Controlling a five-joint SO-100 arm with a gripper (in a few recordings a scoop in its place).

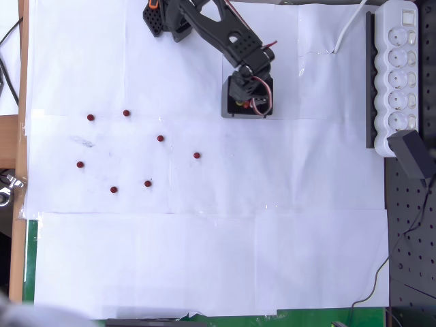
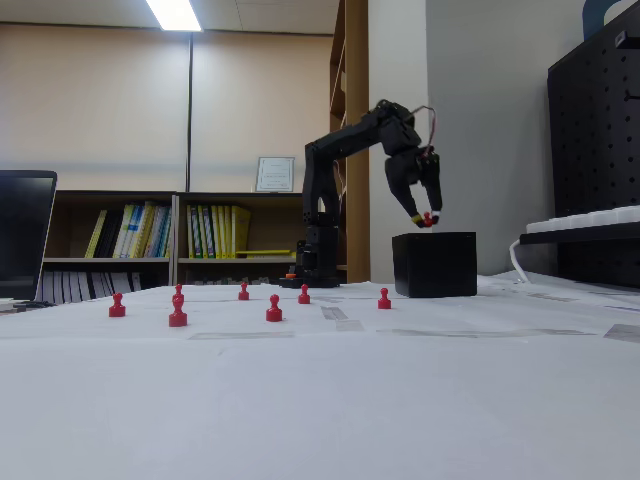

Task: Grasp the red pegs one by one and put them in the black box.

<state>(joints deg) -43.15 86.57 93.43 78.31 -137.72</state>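
eight red pegs (image 1: 160, 138), one black box (image 2: 434, 264)

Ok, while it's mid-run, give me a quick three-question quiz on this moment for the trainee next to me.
1. In the overhead view, how many red pegs stand loose on the white paper?
2. True or false: in the fixed view, the gripper is above the black box with one red peg pinched at its tips.
3. In the overhead view, where is the power strip relative to the black box? A) to its left B) to its right C) below the loose pegs

Key: 1) seven. 2) true. 3) B.
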